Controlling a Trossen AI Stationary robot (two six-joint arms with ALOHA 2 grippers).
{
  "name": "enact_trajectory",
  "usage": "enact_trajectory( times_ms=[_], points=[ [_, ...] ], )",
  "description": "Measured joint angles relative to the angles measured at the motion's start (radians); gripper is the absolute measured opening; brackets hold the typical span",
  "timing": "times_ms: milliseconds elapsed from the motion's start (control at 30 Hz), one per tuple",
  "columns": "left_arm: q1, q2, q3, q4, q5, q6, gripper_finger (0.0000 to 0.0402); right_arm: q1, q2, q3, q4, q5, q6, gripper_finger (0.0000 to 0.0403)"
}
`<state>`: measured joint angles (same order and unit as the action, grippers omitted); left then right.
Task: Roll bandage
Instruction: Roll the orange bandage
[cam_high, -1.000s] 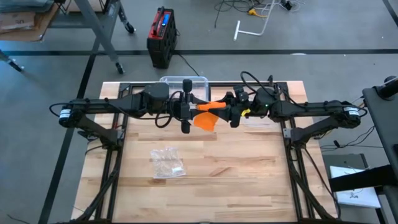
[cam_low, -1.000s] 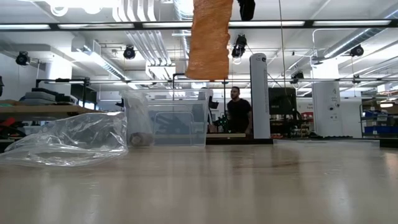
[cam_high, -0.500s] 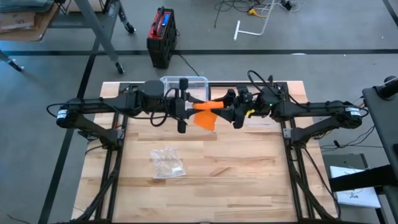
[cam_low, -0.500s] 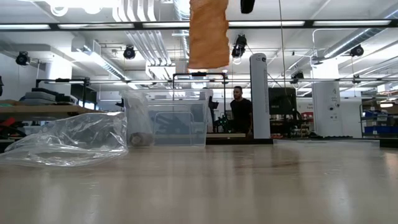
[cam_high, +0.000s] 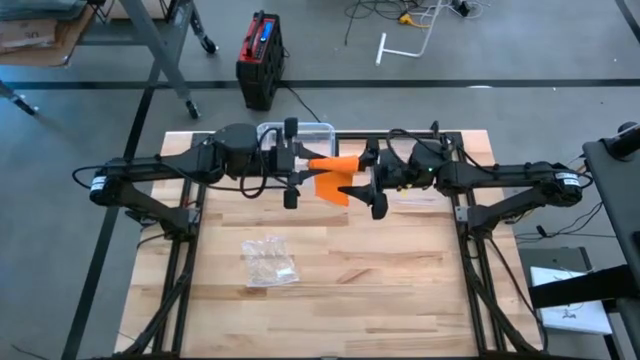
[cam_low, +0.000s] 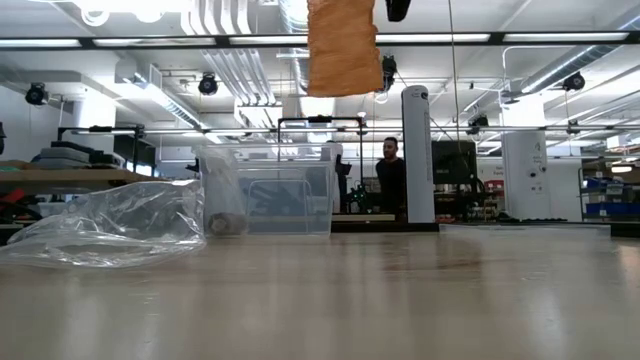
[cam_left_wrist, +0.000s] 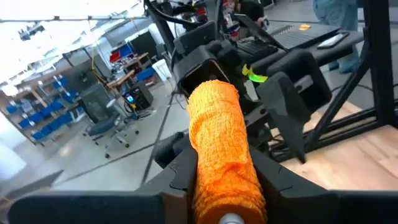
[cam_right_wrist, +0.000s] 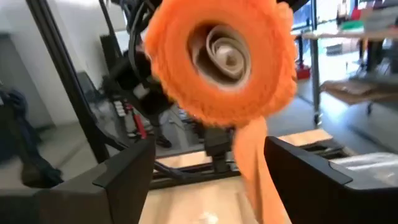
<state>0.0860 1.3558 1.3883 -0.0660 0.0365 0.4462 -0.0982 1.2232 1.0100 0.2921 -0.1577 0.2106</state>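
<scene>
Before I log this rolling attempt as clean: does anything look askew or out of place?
Mostly tidy. The orange bandage roll sits clamped in the left gripper, above the table. A loose tail hangs from it unrolled. The right gripper stands open around the roll's end, not gripping. The plastic bag lies crumpled on the table.

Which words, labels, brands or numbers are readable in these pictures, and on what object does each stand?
None can be read.
Red case on the floor: its blue label is too small.
Yellow tag on the right gripper: blurred.
Bandage: no print shows.
</scene>
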Motion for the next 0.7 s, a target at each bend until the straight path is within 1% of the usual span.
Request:
enact_trajectory(
  times_ms=[100, 200, 300, 400, 433, 467, 700],
  points=[
    [0.000, 0.000, 0.007, -0.015, 0.002, -0.042, 0.0080, 0.000, 0.000, 0.000, -0.004, 0.001, -0.103, 0.0266],
    [0.000, 0.000, 0.005, -0.015, 0.010, -0.070, 0.0080, 0.000, 0.009, 0.000, -0.003, 0.007, -0.174, 0.0220],
    [0.000, 0.000, 0.004, -0.015, 0.032, -0.088, 0.0080, 0.000, 0.011, 0.000, -0.012, 0.040, -0.215, 0.0148],
    [0.000, 0.000, 0.009, -0.020, 0.064, -0.108, 0.0080, 0.000, 0.010, 0.000, -0.044, 0.054, -0.253, 0.0054],
    [0.000, -0.001, 0.012, -0.020, 0.076, -0.114, 0.0080, 0.000, 0.010, 0.000, -0.065, 0.054, -0.262, 0.0028],
    [0.000, -0.006, 0.013, -0.022, 0.086, -0.118, 0.0080, 0.000, 0.010, 0.000, -0.085, 0.054, -0.275, 0.0015],
    [0.000, -0.049, 0.025, -0.075, 0.087, -0.125, 0.0080, 0.000, 0.002, 0.000, -0.198, 0.054, -0.281, 0.0002]
  ],
)
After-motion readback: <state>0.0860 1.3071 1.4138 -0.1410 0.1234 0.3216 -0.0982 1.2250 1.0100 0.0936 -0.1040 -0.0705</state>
